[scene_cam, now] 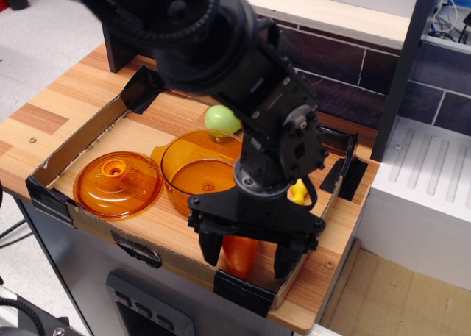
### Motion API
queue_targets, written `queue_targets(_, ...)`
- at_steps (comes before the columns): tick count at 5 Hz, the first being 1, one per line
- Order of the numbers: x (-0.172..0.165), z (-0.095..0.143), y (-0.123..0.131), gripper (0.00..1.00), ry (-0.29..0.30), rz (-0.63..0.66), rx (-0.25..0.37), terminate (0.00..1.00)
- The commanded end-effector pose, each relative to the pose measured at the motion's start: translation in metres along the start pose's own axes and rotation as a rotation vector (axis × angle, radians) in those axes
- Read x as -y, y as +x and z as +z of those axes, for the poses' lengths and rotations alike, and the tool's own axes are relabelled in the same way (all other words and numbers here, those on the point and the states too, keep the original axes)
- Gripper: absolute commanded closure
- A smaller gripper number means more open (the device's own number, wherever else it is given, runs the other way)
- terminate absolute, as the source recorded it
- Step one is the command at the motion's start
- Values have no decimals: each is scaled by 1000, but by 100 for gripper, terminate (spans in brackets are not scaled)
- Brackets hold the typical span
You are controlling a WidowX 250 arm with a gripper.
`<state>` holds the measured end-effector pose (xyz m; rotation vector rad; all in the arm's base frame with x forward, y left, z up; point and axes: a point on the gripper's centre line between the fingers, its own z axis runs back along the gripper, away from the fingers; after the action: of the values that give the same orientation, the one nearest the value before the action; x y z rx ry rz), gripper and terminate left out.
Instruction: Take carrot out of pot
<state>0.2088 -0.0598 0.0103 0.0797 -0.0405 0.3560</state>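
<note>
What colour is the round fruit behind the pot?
Light green; the pear shows clearly in the only view, just behind the pot.

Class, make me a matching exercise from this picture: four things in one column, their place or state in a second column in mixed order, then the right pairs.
Things:
1. carrot
2. pot
3. lid
4. pear

Places or states:
A. flat on the tray floor, left of the pot
B. behind the pot's far rim
C. on the tray floor between the open pincer fingers
D. empty, no carrot inside

Pairs: 1-C, 2-D, 3-A, 4-B
</note>
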Motion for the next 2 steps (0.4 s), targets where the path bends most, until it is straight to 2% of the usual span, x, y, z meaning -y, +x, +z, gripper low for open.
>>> queue_targets(1, -3, 35, 13, 0, -65, 18, 6, 0)
queue_targets(2, -12, 65, 16, 0, -105, 54, -23, 0)
